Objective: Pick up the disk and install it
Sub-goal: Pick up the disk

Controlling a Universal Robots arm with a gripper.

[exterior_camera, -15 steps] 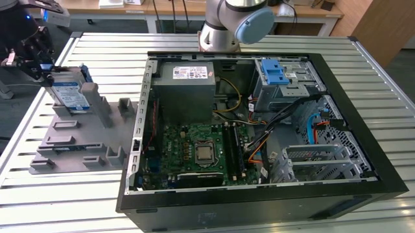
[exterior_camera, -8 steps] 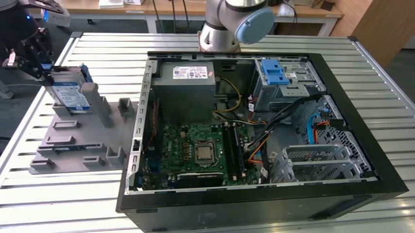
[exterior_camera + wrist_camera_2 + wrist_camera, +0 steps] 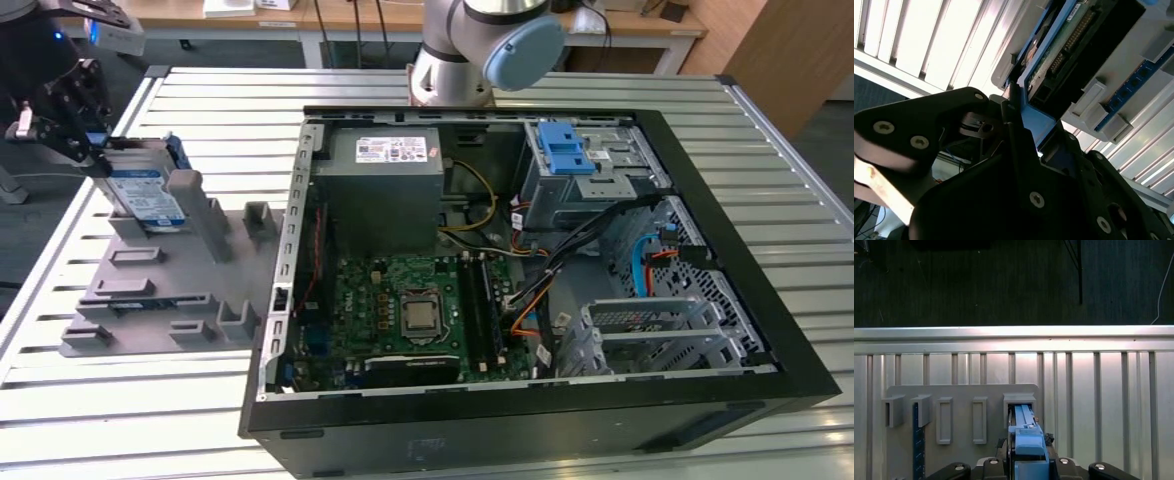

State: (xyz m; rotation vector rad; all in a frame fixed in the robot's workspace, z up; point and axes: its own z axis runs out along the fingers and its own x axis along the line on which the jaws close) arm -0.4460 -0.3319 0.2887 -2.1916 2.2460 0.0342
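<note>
Slatted metal worktop carries an open computer case and, on the exterior view's left, a grey slotted holder. Your main risk, as I judge it, is binding. The disk stands upright on edge in one of the holder's slots. Any pull not straight along that slot could jam its blue bracket against the slot walls or drag the holder with it. The hold looks to be near one corner of the top edge rather than its middle, so the disk could also pivot in the grip and meet the drive bay askew. The claw sits right over the disk's upper edge, closed narrowly on it. In the second wrist view its fingers pinch the blue bracket from both sides. Case and bay lie well apart from the disk.
</note>
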